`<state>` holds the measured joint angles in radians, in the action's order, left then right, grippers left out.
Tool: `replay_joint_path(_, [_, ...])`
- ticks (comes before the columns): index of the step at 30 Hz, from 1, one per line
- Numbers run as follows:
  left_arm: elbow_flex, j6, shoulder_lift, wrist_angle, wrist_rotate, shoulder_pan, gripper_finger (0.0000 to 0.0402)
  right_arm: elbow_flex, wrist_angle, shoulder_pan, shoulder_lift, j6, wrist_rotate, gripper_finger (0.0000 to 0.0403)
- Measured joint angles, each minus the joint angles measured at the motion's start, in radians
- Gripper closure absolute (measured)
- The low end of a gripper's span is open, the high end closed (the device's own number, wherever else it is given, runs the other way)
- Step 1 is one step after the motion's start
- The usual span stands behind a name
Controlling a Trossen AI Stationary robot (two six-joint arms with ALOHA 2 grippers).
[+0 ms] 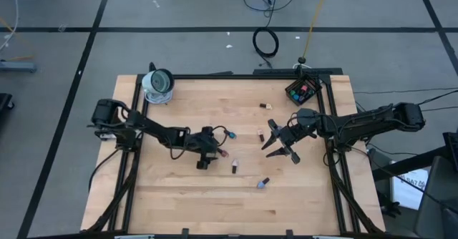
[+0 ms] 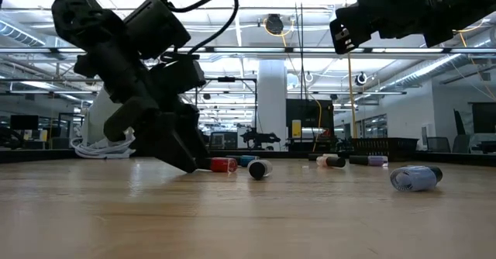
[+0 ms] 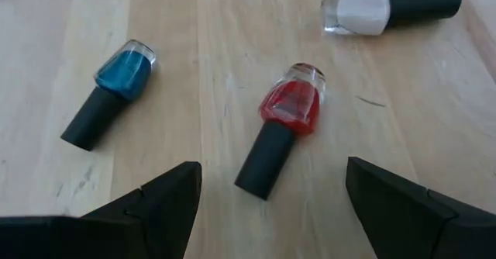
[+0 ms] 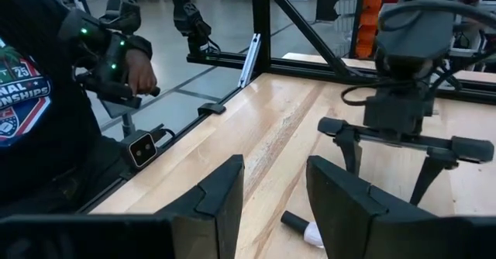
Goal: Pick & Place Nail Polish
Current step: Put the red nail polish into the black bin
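Several nail polish bottles lie on their sides on the wooden table. A red one (image 3: 288,108) lies in the gap between the fingers of my open left gripper (image 3: 271,174), which slants down at it close to the table (image 2: 182,154) without touching it. A blue bottle (image 3: 124,74) and a white one (image 3: 358,11) lie just beyond it. More lie apart: a beige one (image 1: 260,133), a dark-capped one (image 1: 235,168) and a purple one (image 1: 263,184). My right gripper (image 1: 280,144) hangs level above the table, open, with nothing between its fingers (image 4: 275,174).
A small black box (image 1: 302,90) with bottles in it stands at the far right corner, and one more bottle (image 1: 266,106) lies near it. A white round object (image 1: 159,84) sits at the far left corner. A person (image 4: 46,96) sits beyond the table's edge.
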<state>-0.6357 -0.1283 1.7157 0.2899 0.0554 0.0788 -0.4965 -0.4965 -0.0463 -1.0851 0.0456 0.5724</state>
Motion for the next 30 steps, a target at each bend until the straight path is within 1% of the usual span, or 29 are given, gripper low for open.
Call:
replay_joint_path(5, [0.000, -0.002, 0.000, 0.000, -0.032, -0.031, 0.0092, 0.000, 0.000, 0.000, 0.000, 0.000, 0.000, 0.0273])
replay_joint_path(8, [0.000, -0.023, 0.001, -0.007, -0.097, -0.050, 0.0092, 0.000, -0.001, 0.000, 0.000, 0.000, 0.000, 0.0273])
replay_joint_path(14, [0.000, -0.051, 0.002, -0.012, -0.167, -0.084, 0.0092, 0.000, -0.004, 0.000, 0.000, 0.000, 0.000, 0.0273])
replay_joint_path(19, [0.001, -0.053, 0.002, -0.010, -0.187, -0.104, 0.0098, 0.000, -0.005, 0.000, 0.000, 0.000, 0.000, 0.0273])
replay_joint_path(22, [0.001, -0.053, 0.002, -0.005, -0.187, -0.109, 0.0124, 0.000, -0.002, 0.000, 0.000, 0.000, 0.000, 0.0273])
replay_joint_path(27, [0.002, -0.046, 0.002, 0.017, -0.187, -0.107, 0.0194, 0.000, 0.000, 0.000, 0.000, 0.000, 0.000, 0.0273])
replay_joint_path(30, [0.002, -0.029, 0.002, 0.025, -0.186, -0.088, 0.0235, 0.000, -0.001, 0.000, 0.000, -0.007, 0.000, 0.0273])
